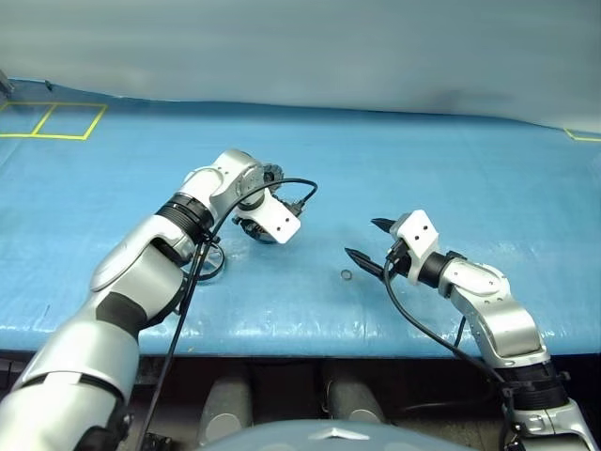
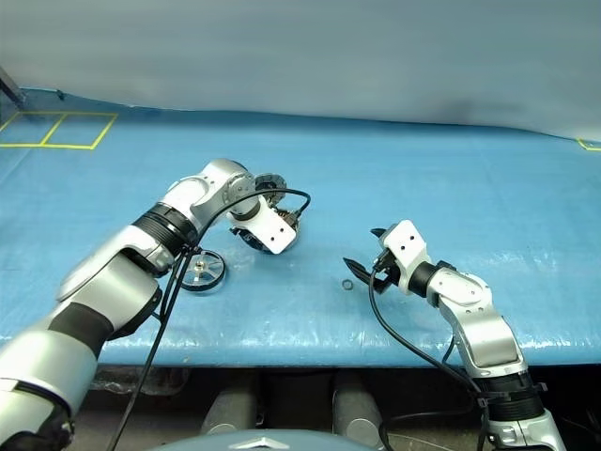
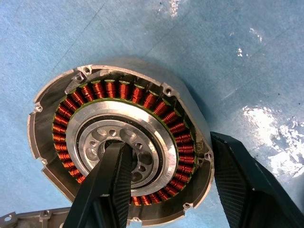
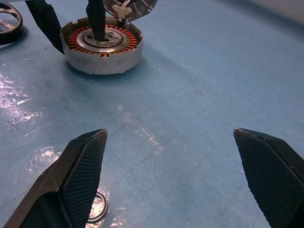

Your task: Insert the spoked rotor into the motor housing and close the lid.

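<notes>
Left wrist view puts the left hand (image 3: 166, 183) straddling the motor housing's (image 3: 118, 142) wall — one finger in the hub, one outside, now clamped. Right hand (image 4: 171, 180) gapes, empty. Spoked rotor (image 2: 202, 270) waits on the bench (image 2: 423, 188) nearby — it needs fetching next.

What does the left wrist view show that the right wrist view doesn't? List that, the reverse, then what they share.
Left wrist view: round holes in the dark-and-silver hub and screw holes along the rim. Right wrist view: the open right gripper, a small dark ring by its finger, and the dark spoked rotor. Both: the round silver motor housing with copper windings, the left gripper astride its wall, and the blue table cover.
</notes>
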